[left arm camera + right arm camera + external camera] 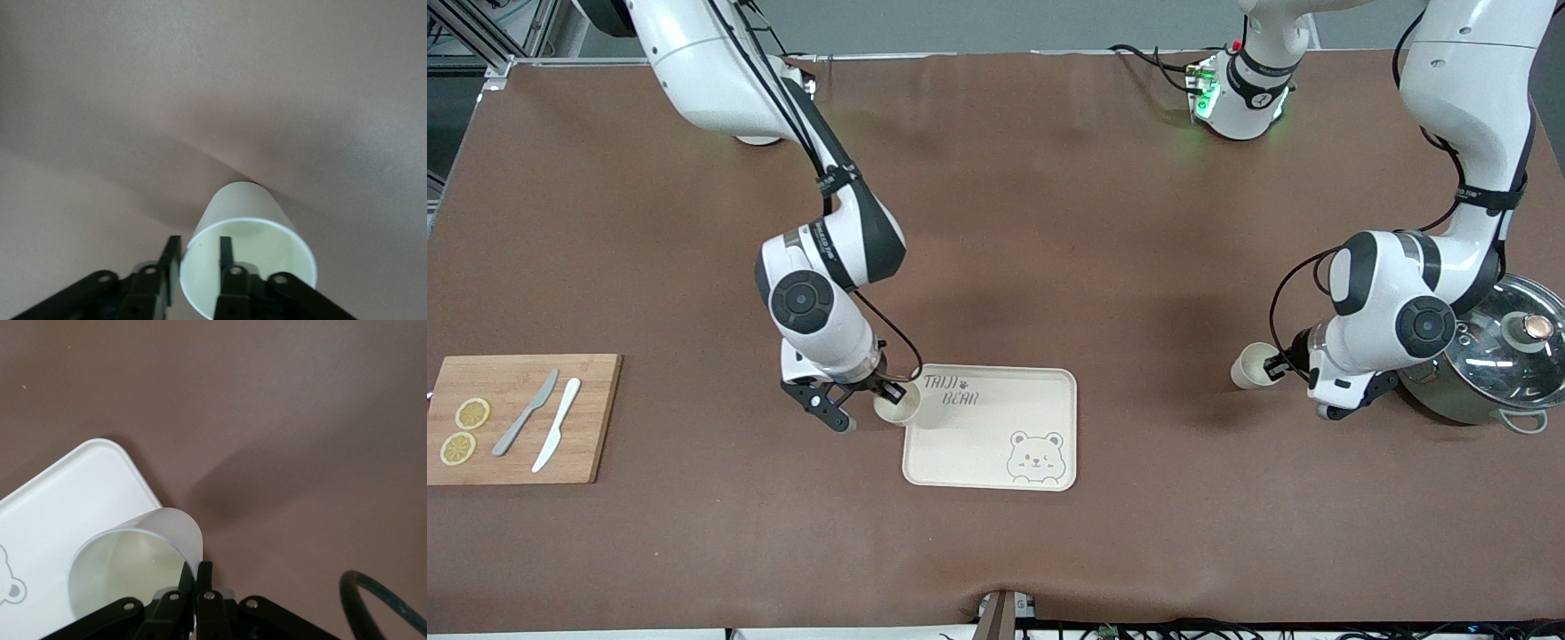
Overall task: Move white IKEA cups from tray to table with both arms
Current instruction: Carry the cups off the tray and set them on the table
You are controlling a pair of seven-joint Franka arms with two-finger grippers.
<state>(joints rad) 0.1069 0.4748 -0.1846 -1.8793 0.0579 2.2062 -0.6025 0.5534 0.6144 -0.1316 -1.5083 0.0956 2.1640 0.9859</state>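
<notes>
While brown matting covers the whole table (1049,222), the right gripper (871,400) pinches the rim of one white cup (896,404) over the corner of the bear tray (996,427). Toward the left arm's end, the left gripper (1282,364) lets go of the other cup (1252,365), upright on bare mat beside a lidded steel pot (1494,364). A cutting board (525,418) with knives lies well apart.

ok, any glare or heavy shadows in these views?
Front view: glare on the pot lid. Left wrist view: dark shadow on the table by the cup at the left claw. Right wrist view: similar shadow beside the tray.
</notes>
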